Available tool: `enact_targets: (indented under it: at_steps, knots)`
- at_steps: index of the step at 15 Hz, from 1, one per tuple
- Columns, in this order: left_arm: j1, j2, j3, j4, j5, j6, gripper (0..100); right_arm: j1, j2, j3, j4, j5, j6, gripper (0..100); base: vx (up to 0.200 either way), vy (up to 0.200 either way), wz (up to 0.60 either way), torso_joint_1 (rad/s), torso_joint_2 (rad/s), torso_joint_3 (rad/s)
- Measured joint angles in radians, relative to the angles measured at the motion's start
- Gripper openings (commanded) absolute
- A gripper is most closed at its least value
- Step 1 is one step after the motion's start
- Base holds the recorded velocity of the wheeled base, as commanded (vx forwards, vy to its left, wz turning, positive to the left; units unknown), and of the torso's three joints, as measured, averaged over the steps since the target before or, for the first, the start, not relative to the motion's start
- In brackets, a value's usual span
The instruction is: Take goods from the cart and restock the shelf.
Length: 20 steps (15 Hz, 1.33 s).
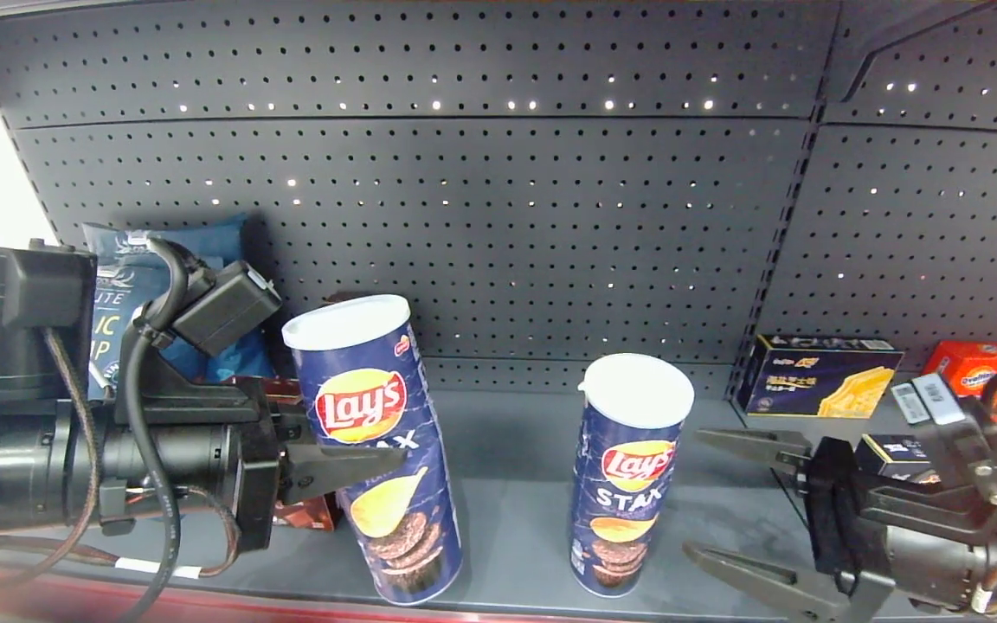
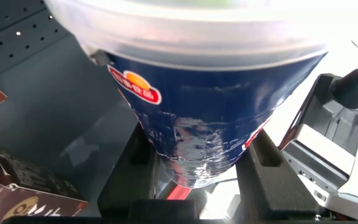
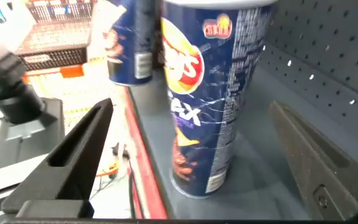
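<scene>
Two cans of stacked chips are at the shelf, one at each gripper. The left gripper is clamped on the left can about halfway up its dark blue wall. One finger lies across the can's front and the other is hidden behind it. This can is tilted: its white lid leans back over the gripper toward the wrist, and its base sits forward of the fingertips at the shelf's front edge. Whether the base rests on the shelf cannot be told. From the left wrist, the same can fills the gap of the left gripper, pressed by both black fingers.

The right gripper has its jaws spread wide and holds nothing. The right can stands upright just ahead of its fingertips, in line with the gap and not touched. The right wrist view shows this can straight ahead of the right gripper, between the lines of the two fingers.

Behind the left gripper's wrist a blue bag leans on the pegboard back. A brown packet lies just beside the left fingers. Behind the right gripper sits a black-and-yellow box, with an orange box farther out.
</scene>
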<state>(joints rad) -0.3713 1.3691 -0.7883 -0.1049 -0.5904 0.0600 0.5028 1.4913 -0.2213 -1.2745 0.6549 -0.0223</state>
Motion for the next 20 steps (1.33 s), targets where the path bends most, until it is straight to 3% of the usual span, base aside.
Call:
enact_targets:
  at_steps: [3,6,9,13,17,20]
  knots:
    - [0.0,0.0,0.005,-0.001,0.0,0.0,0,-0.022,-0.108,0.043,0.017,-0.003,0.001,100,0.0,0.0,0.0,0.0,0.0,0.0]
    - [-0.001,-0.003,0.002,-0.001,0.0,0.0,0,-0.075,-0.239,0.046,0.136,-0.027,0.001,100,0.0,0.0,0.0,0.0,0.0,0.0]
    - [0.0,-0.006,-0.004,-0.002,0.0,0.0,0,-0.143,-0.377,0.053,0.301,-0.228,0.002,100,0.0,0.0,0.0,0.0,0.0,0.0]
    - [-0.001,-0.006,-0.014,-0.004,0.0,0.001,0,-0.272,-0.533,0.102,0.35,-0.281,0.003,100,0.0,0.0,0.0,0.0,0.0,0.0]
    - [-0.001,-0.007,-0.02,-0.004,0.011,0.001,0,-0.293,-0.723,0.148,0.501,-0.399,0.001,100,0.0,0.0,0.0,0.0,0.0,0.0]
    - [-0.004,-0.007,-0.03,-0.003,0.011,0.001,0,-0.296,-0.932,0.173,0.699,-0.486,0.001,100,0.0,0.0,0.0,0.0,0.0,0.0]
